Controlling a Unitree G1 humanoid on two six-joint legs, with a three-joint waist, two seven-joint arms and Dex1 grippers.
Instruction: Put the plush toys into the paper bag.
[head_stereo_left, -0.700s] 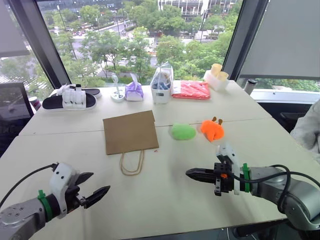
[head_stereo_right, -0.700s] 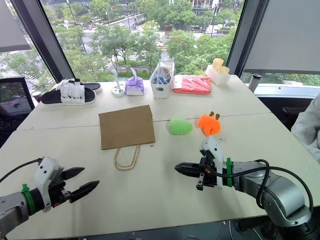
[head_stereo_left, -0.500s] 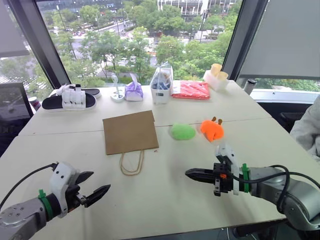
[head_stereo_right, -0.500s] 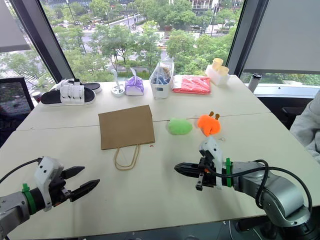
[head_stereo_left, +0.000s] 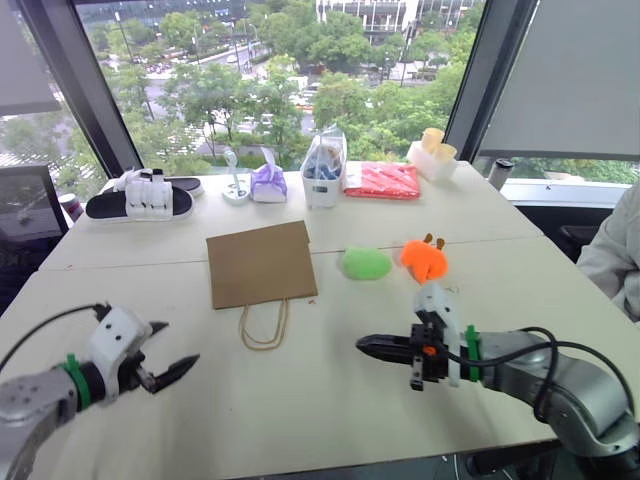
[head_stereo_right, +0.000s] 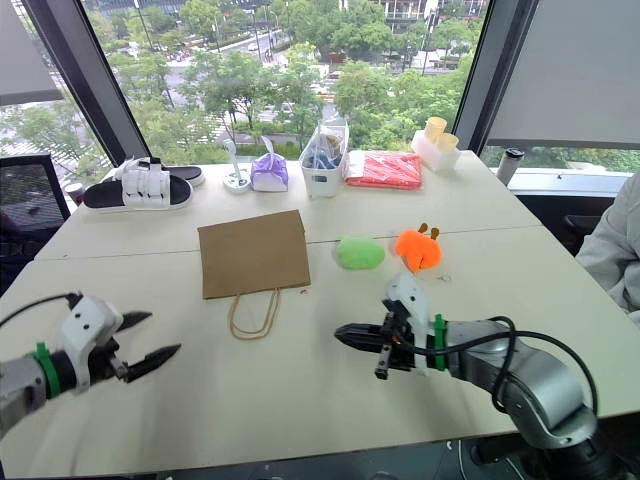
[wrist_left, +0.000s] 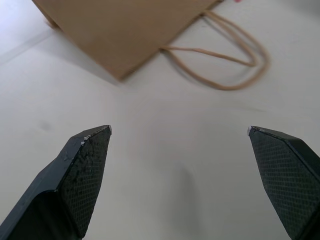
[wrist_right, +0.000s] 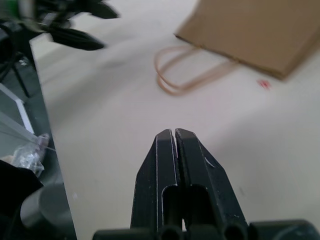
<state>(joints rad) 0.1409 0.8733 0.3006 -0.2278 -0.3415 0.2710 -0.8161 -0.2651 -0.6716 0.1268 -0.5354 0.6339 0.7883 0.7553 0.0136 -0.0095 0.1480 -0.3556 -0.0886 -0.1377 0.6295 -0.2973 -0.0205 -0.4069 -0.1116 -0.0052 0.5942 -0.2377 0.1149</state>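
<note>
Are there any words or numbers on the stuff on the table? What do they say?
No readable text anywhere.
Paper bag: plain brown, no print showing.
Red packet: any print is too small and blurred to read.
Purple pouch: nothing legible.
Clear plastic bag: contents too blurred to read.
Green plush toy and orange plush toy: no labels visible.

paper bag (head_stereo_left: 261, 263) flat, plush toys (head_stereo_left: 366, 263) beside

On the bench (head_stereo_left: 330, 400): two plush toys, one green (head_stereo_left: 366, 263) and one orange (head_stereo_left: 424, 258); one paper bag (head_stereo_left: 260, 263); one red packet (head_stereo_left: 382, 180); one purple pouch (head_stereo_left: 268, 183); one clear plastic bag (head_stereo_left: 323, 169); one pair of black-and-white sandals (head_stereo_left: 138, 202). Two robot hands, left (head_stereo_left: 158, 358) and right (head_stereo_left: 362, 345).
</note>
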